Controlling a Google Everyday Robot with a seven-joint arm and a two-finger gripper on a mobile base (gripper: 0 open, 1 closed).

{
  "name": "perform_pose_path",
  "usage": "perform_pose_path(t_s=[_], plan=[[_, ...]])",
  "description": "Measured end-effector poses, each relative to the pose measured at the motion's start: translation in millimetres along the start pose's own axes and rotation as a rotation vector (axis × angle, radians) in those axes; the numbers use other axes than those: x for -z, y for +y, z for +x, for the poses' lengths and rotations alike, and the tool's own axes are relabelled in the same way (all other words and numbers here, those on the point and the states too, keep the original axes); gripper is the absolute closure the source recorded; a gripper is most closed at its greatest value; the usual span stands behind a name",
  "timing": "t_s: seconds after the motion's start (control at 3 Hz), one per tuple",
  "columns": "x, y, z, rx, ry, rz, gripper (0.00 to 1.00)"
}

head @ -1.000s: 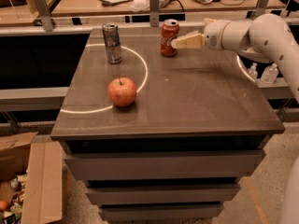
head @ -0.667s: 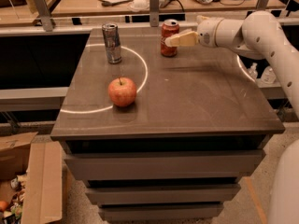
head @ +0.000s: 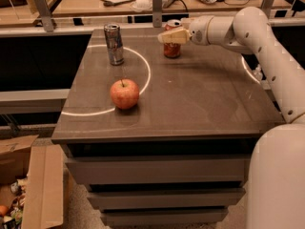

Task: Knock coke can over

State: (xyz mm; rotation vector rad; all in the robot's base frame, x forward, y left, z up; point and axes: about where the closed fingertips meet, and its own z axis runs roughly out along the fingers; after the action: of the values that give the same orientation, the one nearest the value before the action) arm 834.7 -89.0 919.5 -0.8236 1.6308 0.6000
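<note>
- Leftward travel of the hand [head: 166,36] since a second ago: then just to the right of the coke can [head: 172,50], now lying across the front of its upper half, tip past the can's left edge.
- Reaching in from the right on the white arm [head: 252,27], held level above the table [head: 205,99], at about the height of the can's top.
- Cannot tell how far the hand is open; nothing seen held in it.
- Cannot tell either whether touching the can or only passing just in front of it.
- Coke can at the same spot near the far edge of the table, upright as before, silver top showing above the hand, red body below.
- Judged meaning for the task: approach finished, hand now at the can's upper part; no tilt yet, so knock not yet done.
- Well apart to the left, a slimmer silver can [head: 113,44], upright; nearer the front, a red apple [head: 125,93]; both unmoved and clear of the hand's line.
- Writing: none readable. Only red on the coke can's visible lower part, any script hidden or too blurred; no legible label on the silver can.
- White curved lines on the table, not letters.
</note>
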Motion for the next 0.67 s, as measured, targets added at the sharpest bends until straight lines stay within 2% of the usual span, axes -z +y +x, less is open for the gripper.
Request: perform_pose_path(t_s=[0.67], plan=[[-6.4, 4.9, -0.3, -0.017, 0.011, -0.032, 0.69]])
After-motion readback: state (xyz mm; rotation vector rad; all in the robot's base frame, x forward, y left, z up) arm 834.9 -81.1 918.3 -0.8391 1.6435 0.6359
